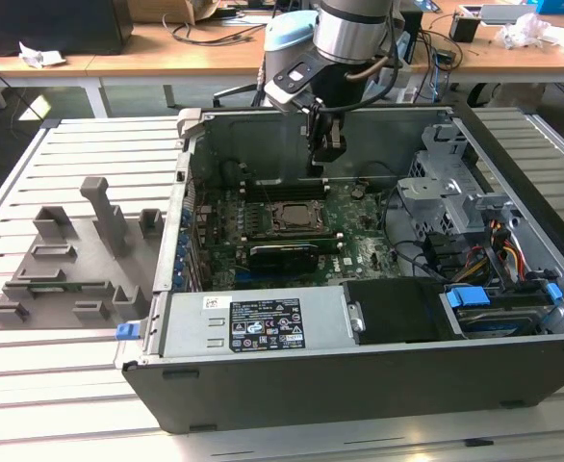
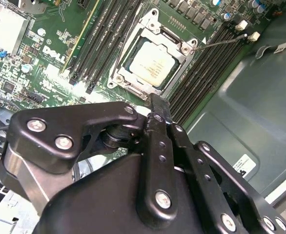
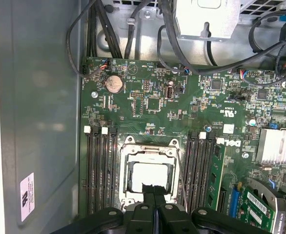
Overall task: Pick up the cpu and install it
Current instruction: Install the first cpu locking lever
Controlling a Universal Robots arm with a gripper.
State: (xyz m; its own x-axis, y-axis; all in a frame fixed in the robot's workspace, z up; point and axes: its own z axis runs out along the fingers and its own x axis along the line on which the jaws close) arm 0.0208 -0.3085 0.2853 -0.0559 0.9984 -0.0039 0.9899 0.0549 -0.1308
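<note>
The cpu (image 1: pixel 295 218) lies flat inside the motherboard socket frame (image 1: pixel 295 204), in the middle of the open computer case. Its pale silver top (image 2: pixel 153 63) shows within the metal frame in both wrist views (image 3: pixel 150 174). My gripper (image 1: pixel 324 162) hangs above the board, just behind the socket, and is not touching the cpu. The black fingers (image 3: pixel 148 191) are pressed together with nothing between them, so the gripper (image 3: pixel 153 191) is shut and holds nothing. In the second wrist view the gripper (image 2: pixel 157 105) points towards the socket's near edge.
A grey plastic holder tray (image 1: pixel 70 265) stands on the slatted table at the exterior view's left. Memory slots (image 3: pixel 100 170) flank the socket. The case's power supply (image 1: pixel 253 325) is at the front, with a drive cage and cables (image 1: pixel 455 207) at the exterior view's right.
</note>
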